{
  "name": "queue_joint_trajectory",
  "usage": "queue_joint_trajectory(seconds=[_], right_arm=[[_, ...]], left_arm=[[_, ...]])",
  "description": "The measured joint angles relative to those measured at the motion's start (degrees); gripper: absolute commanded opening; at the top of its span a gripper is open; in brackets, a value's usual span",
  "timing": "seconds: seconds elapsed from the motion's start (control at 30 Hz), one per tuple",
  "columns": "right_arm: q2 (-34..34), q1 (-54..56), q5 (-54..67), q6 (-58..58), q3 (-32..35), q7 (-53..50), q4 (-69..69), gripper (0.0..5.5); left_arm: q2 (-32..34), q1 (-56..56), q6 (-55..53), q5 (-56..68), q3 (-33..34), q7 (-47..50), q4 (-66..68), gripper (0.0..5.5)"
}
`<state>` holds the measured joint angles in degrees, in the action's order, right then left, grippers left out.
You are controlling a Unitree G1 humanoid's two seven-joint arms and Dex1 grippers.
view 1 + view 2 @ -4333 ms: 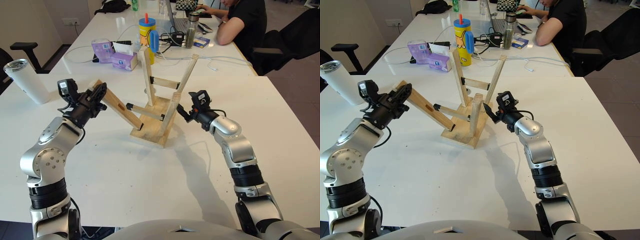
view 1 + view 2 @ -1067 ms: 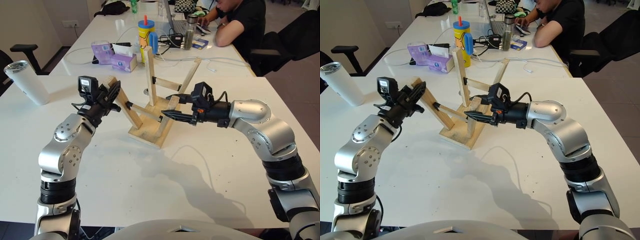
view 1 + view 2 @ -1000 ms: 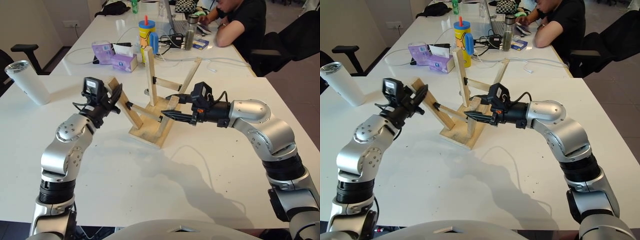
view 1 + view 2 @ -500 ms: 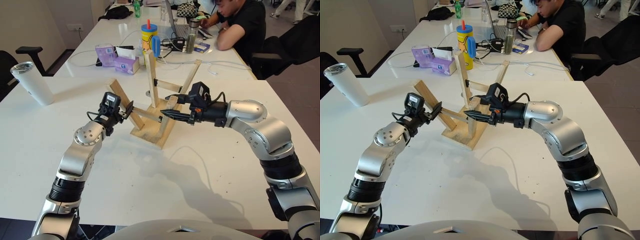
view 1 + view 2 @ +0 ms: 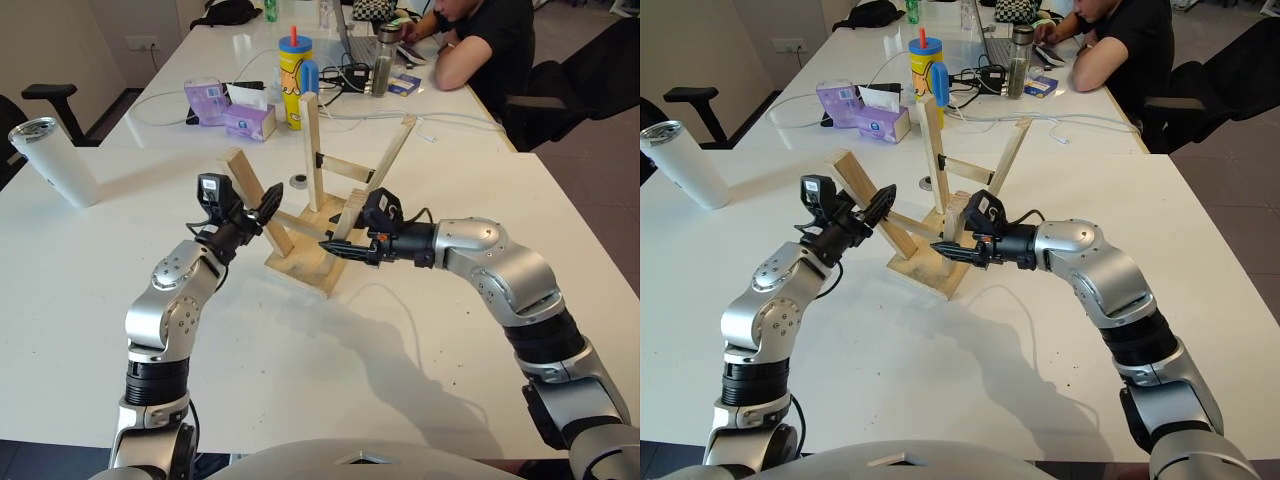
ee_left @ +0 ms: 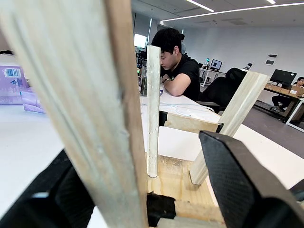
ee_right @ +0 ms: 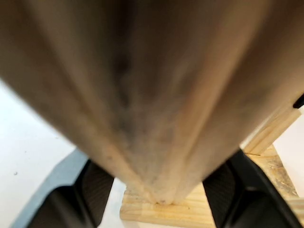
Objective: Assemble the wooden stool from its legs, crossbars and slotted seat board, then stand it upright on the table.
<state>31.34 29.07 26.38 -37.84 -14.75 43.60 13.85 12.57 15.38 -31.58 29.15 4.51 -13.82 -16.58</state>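
Stool: lying upside down, its seat board point(image 5: 300, 268) resting flat on the counter point(image 5: 300, 380) just under both pincers, legs pointing up.
Done so far: the two far legs point(image 5: 312, 140), beyond the pincers, are standing in the board and are being tied together by the upper crossbar point(image 5: 345, 168). The lower crossbar point(image 5: 297, 222) is spanning the gap between the two pincers.
Left pincer point(image 5: 263, 207): released, its fingers spreading around the leaning leg point(image 5: 240, 172) well up its length without clamping it. The left wrist view is showing a gap on one side of the wood.
Right pincer point(image 5: 335, 247): clenching the near leg point(image 5: 350, 217) close to its free upper end.
Leaning leg: tilting outward, away from the right pincer. Whether its foot is sitting in its slot, I cannot tell.
Left to do: by my judgement, the leaning leg is needing to be seated and the lower crossbar pressed home. Then the whole stool is needing to be turned over onto its legs.
Progress: looking well past halfway, but not yet standing upright.
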Motion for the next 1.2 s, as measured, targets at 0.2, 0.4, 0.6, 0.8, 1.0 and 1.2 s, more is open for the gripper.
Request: queue_joint_trajectory(seconds=[0.2, 0.4, 0.6, 0.8, 1.0, 1.2], right_arm=[[-3.8, 1.6, 0.2, 0.6, 4.1, -2.2, -0.9, 2.61], [-5.7, 2.7, 2.2, 1.1, 8.3, -2.4, -0.8, 2.61], [-6.9, 3.5, 4.6, 1.2, 12.3, -3.4, 0.1, 2.61], [-10.2, 7.7, 9.1, 1.1, 18.1, -7.5, 1.3, 2.61], [-15.0, 15.1, 12.3, 4.0, 25.3, -17.5, -0.4, 2.61], [-16.8, 17.2, 12.8, 6.3, 26.4, -20.9, -0.6, 2.61]], left_arm=[[-0.5, 0.2, -0.5, 0.3, 0.7, 0.1, 0.0, 3.33], [-1.0, 4.1, -1.0, 2.3, 3.0, 0.6, 0.0, 3.33], [-0.4, 6.0, -2.0, 3.2, 4.3, 0.6, -0.5, 3.33], [-0.1, 12.7, -3.1, 8.0, 7.9, 1.5, -3.1, 3.33], [0.2, 23.5, -3.5, 18.7, 16.7, 3.3, 2.4, 3.33], [1.1, 30.8, -2.3, 21.1, 20.4, 2.5, 21.8, 3.33]])
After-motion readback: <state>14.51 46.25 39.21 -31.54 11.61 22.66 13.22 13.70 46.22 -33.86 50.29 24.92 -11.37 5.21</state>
